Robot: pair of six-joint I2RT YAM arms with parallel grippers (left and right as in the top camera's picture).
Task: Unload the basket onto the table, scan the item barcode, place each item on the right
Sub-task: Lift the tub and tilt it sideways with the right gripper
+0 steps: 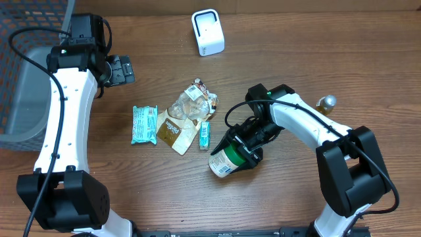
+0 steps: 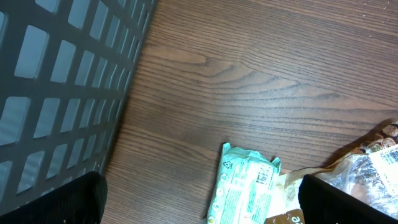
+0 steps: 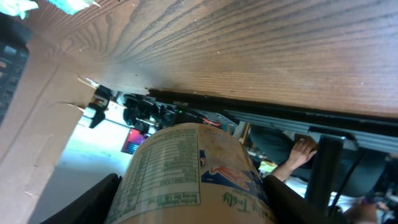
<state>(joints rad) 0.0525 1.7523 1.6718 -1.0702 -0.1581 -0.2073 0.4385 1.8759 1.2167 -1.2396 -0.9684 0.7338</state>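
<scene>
Overhead, table (image 1: pixel 342 39): brown wood grain across the whole frame.
Basket (image 1: pixel 26 85): grey mesh, at the 9 o'clock edge, partly cut off.
Left gripper (image 1: pixel 125 70): at 10 o'clock, just beside the basket; fingers spread wide with nothing between them, over wood, the teal packet and part of the pouch in the left wrist view.
Right gripper (image 1: pixel 248 146): at 5 o'clock from centre, fingers pinching the can from both sides.
Can (image 1: pixel 225 162): green and white, tipped on its side, base toward 7 o'clock; printed label panel facing the right wrist camera (image 3: pixel 168 168); resting on the wood or lifted, cannot tell.
Scanner (image 1: pixel 208 31): white box, upright at 12 o'clock, well apart from the can.
Clear bag (image 1: pixel 189 105): crumpled, at centre, touching the brown pouch.
Brown pouch (image 1: pixel 172 131): flat, at 7 o'clock of the clear bag.
Teal packet (image 1: pixel 144 124): flat, at 9 o'clock of the pouch, edges touching.
Teal bar (image 1: pixel 204 135): slim, between pouch and can.
Shiny knob (image 1: pixel 326 103): small, at 3 o'clock, behind the right arm.
</scene>
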